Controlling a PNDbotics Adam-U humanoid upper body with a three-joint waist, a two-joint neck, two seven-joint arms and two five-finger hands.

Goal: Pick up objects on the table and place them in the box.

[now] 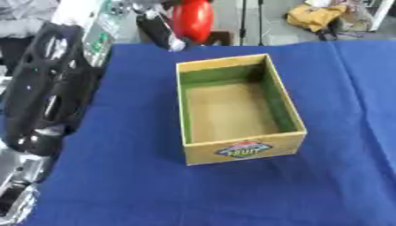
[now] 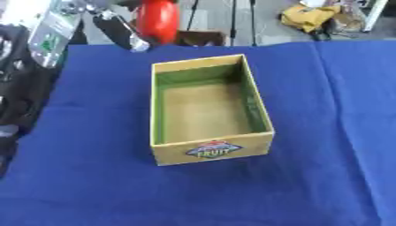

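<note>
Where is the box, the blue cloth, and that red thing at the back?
box (image 1: 244, 149): left eye view, on its front wall, at the label.
blue cloth (image 2: 325, 110): right eye view, on a bare part right of the box.
red thing (image 1: 192, 18): left eye view, on its rounded middle.

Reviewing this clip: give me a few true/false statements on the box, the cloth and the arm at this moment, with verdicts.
1. The box stands open and holds nothing. True.
2. The table is covered with a red cloth. False: the cloth is blue.
3. A label shows on the box's near wall. True: the label sits there.
4. The robot's right hand grips the box. False: no right hand shows, and nothing touches the box.
5. A black arm shows at the left edge. True; its hand cannot be made out.
</note>
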